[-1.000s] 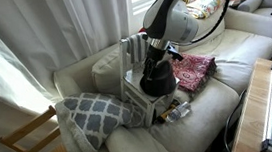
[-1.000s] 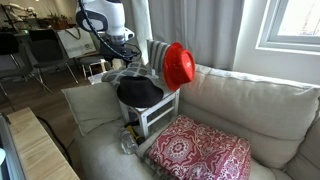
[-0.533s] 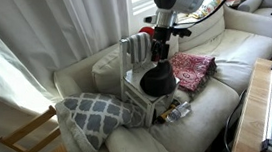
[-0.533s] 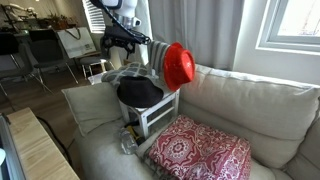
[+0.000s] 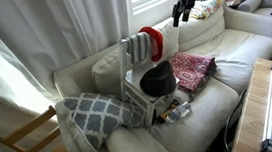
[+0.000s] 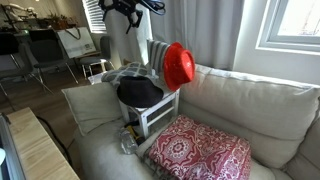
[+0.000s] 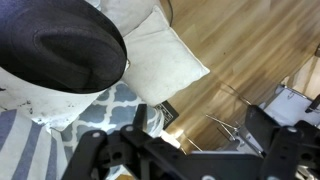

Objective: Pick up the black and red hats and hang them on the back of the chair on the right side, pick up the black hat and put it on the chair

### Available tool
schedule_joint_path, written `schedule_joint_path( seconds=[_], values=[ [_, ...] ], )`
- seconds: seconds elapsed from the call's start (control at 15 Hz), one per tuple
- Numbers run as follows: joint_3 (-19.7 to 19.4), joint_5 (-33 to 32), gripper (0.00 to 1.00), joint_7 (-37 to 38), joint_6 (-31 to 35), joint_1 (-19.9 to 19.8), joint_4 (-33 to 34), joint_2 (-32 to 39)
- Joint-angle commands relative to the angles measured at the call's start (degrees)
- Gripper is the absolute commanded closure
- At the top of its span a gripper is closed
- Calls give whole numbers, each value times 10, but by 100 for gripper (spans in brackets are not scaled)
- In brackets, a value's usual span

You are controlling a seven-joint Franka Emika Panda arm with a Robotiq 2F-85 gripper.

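The red and black hat (image 5: pixel 153 42) hangs on the slatted back of the small white chair (image 5: pixel 132 54), which stands on the sofa; it also shows in an exterior view (image 6: pixel 179 66). The all-black hat (image 5: pixel 158 80) lies on the chair's seat and shows in both exterior views (image 6: pixel 140 90) and in the wrist view (image 7: pixel 55 45). My gripper (image 5: pixel 183 6) is high above the chair, near the top edge in both exterior views (image 6: pixel 128 10). In the wrist view the gripper (image 7: pixel 185 140) is open and empty, well clear of the black hat.
A pink-red patterned cloth (image 5: pixel 193 68) lies on the sofa (image 5: pixel 234 51) beside the chair. A grey patterned pillow (image 5: pixel 89 113) leans at its other side. A bare wooden chair (image 5: pixel 26 137) stands on the floor by the curtain. A wooden table edge (image 5: pixel 265 109) is near.
My arm has risen from just above the black hat on the seat to high above the chair. The black hat stays on the seat. The red and black hat has not moved.
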Motion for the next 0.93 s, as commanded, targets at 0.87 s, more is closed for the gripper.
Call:
schedule_joint_path(
  seconds=[0.87],
  values=[
    [-146, -28, 0, -55, -45, -63, 27, -131]
  ],
)
